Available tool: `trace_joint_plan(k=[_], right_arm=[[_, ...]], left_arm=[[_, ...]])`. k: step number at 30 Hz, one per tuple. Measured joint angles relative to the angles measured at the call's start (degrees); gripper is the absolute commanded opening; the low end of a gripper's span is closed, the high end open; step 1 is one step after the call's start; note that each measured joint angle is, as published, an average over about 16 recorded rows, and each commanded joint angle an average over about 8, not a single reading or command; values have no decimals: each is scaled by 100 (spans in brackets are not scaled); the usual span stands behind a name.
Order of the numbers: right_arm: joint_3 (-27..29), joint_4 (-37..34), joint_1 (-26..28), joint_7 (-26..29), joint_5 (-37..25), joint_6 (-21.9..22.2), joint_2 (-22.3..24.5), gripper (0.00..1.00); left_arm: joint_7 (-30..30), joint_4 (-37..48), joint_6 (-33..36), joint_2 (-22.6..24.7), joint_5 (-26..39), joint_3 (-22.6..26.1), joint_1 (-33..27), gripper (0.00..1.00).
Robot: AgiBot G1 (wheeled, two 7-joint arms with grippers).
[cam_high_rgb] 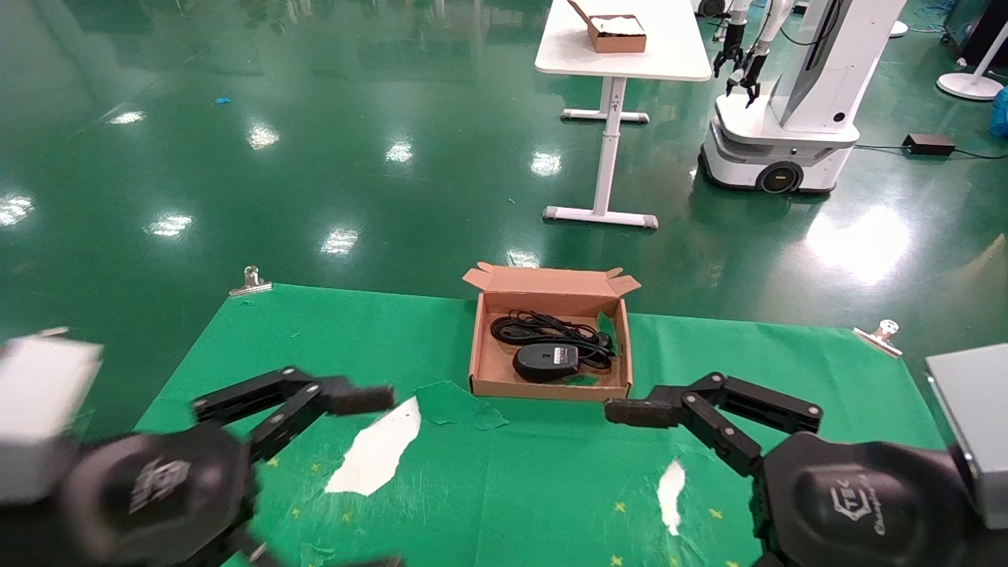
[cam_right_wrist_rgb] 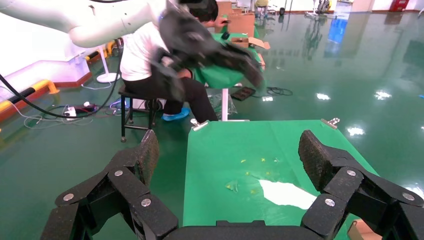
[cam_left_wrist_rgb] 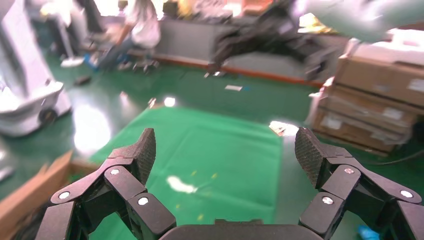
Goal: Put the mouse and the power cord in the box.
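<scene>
The brown cardboard box (cam_high_rgb: 484, 370) stands open at the middle of the green table, lid flaps up at the back. Inside it the black mouse (cam_high_rgb: 545, 361) lies with its white label up, in front of the looped black power cord (cam_high_rgb: 543, 328). My left gripper (cam_high_rgb: 358, 405) hovers open at the near left, empty, blurred in the head view. In the left wrist view its fingers (cam_left_wrist_rgb: 142, 152) spread wide over green cloth, with an edge of the box (cam_left_wrist_rgb: 30, 192) beside them. My right gripper (cam_high_rgb: 630, 410) hangs open and empty at the near right, just short of the box's front corner.
The green cloth has torn white patches (cam_high_rgb: 378, 449) and a loose flap (cam_high_rgb: 453, 403) before the box. Metal clips (cam_high_rgb: 250, 282) hold the cloth's far corners. A white table (cam_high_rgb: 622, 47) with another brown box and a white robot (cam_high_rgb: 787, 118) stand beyond.
</scene>
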Motion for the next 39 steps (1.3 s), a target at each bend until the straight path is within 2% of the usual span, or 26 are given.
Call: trace_joint_plan(k=[10,39], right_arm=[[7,12,-10,-1,17,-10,10,100],[-8,-14,8,-2,-13,9,-7,100]], left_arm=[[85,-188,286,-135,-341,-288,199,100],[51,-92,140,-71,-165,-144,102,100]])
